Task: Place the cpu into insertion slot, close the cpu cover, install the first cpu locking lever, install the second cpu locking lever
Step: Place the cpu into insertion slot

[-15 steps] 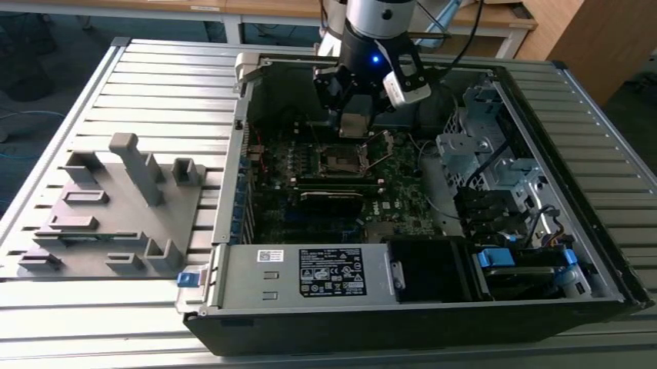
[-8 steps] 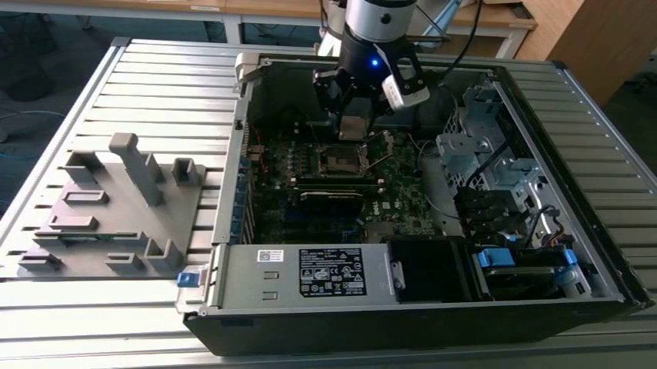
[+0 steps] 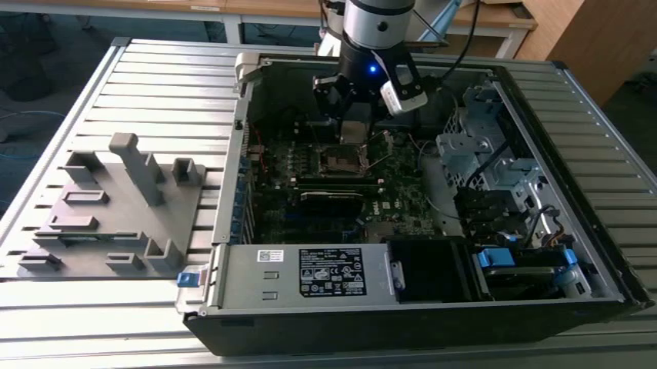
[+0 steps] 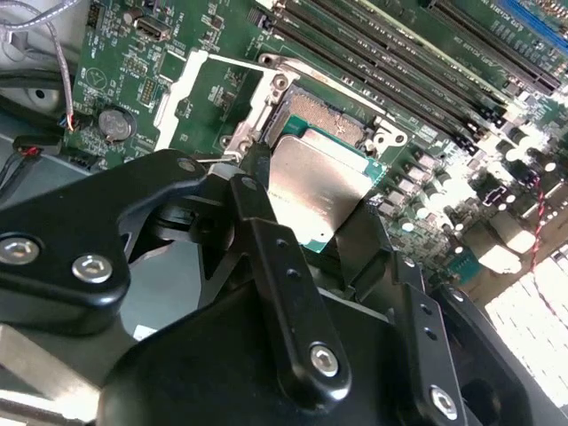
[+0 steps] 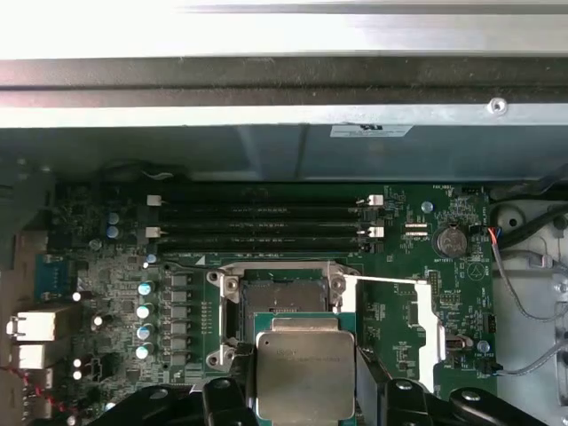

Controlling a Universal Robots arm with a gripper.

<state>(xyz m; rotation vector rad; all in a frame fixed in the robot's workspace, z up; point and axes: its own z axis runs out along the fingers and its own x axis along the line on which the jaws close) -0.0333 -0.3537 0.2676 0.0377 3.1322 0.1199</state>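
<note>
My gripper hangs inside the open computer case, shut on the cpu, a flat silver-grey square on a green base. In both wrist views the black fingers clamp two opposite edges of the chip. The cpu hovers a little above and just short of the insertion slot, a dark square recess that stands open. A silver metal frame rims the slot; I cannot tell the cpu cover apart from it. A thin wire locking lever is swung out beside the socket.
Long black memory sticks lie just beyond the socket, with a coin battery to one side. The case also holds a power supply and a drive cage. A grey fixture plate sits on the table at the exterior view's left.
</note>
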